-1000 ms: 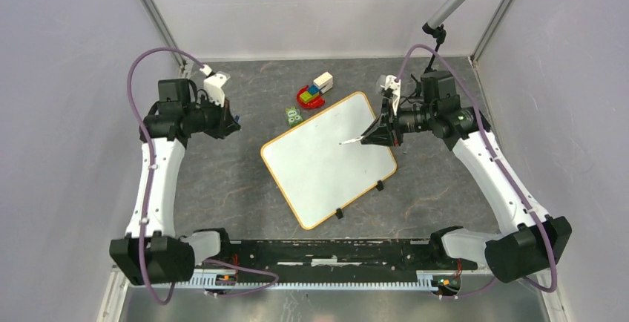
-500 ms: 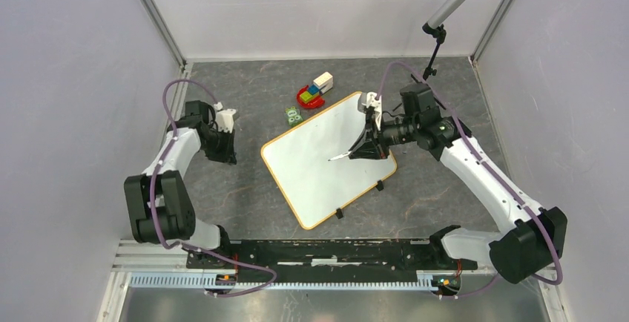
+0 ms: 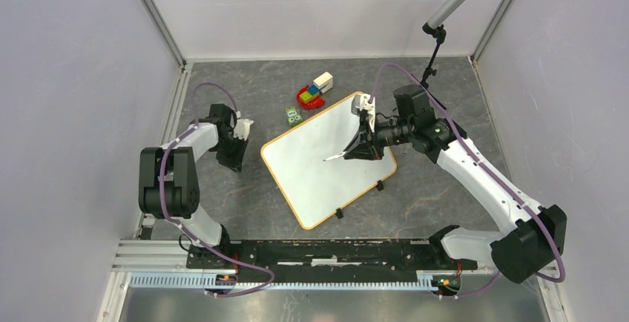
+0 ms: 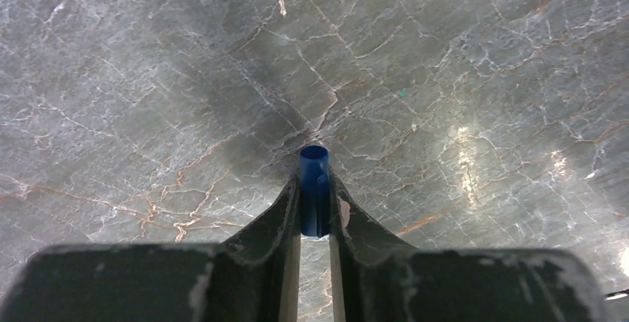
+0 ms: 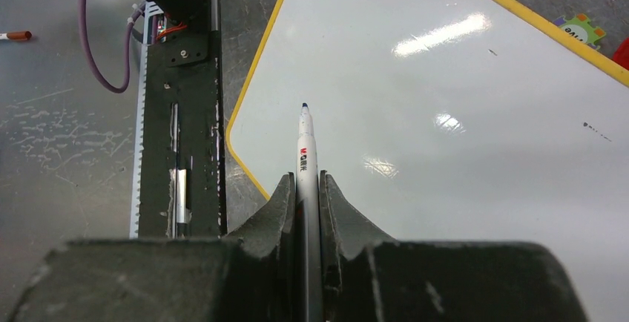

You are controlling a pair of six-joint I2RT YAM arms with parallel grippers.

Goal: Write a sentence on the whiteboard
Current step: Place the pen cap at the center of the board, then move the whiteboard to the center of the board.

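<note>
Two pincers were engaged. The right pincer (image 5: pixel 308 182) clenched a marker (image 5: pixel 306 151), its bare tip poised over the whiteboard (image 5: pixel 460 129), which lay askew mid-tabletop (image 4: pixel 460 70) with no sentence on it. The left pincer (image 4: pixel 314 188) gripped a blue cap (image 4: pixel 314 166) low over bare stone, beside the board. Writing had seemingly not begun. The next move called for releasing the cap onto the stone beside the board.
</note>
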